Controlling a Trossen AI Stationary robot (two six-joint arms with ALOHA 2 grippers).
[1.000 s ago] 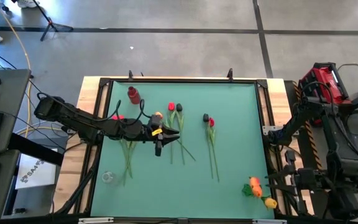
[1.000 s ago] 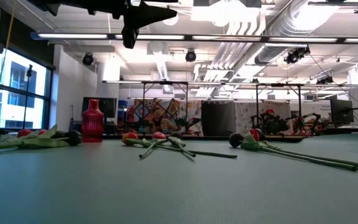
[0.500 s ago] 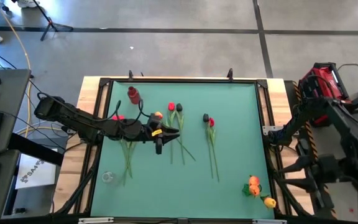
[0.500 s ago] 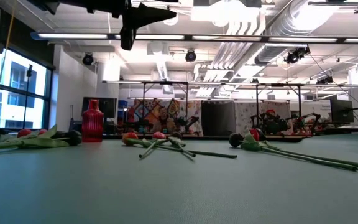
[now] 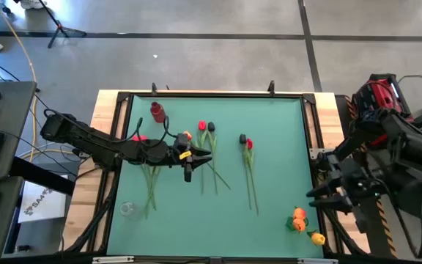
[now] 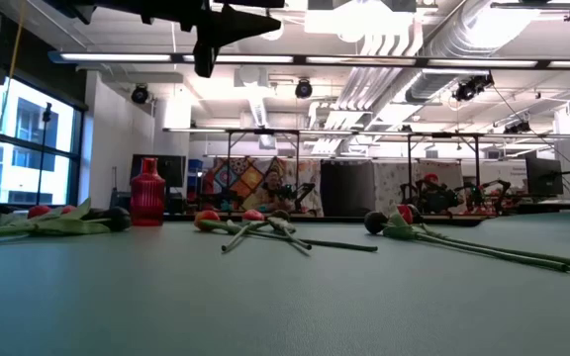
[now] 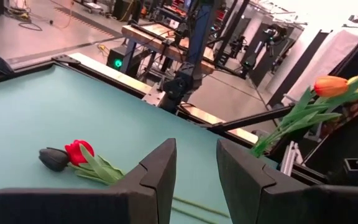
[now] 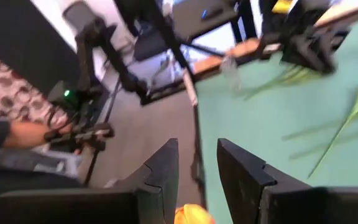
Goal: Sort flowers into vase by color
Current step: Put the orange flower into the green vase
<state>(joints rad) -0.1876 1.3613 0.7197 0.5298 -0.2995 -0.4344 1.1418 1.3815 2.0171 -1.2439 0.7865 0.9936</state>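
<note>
The flowers [image 5: 212, 150] lie flat in loose bunches across the middle of the green table [image 5: 277, 125], with more near its right corner; they look light and floppy, with thin stems best pinched mid-stem. The left gripper [image 5: 187, 173] hovers high over the middle bunch, jaws parted and empty. The right gripper [image 5: 315, 196] hangs off the table's right edge, jaws parted, holding nothing.
</note>
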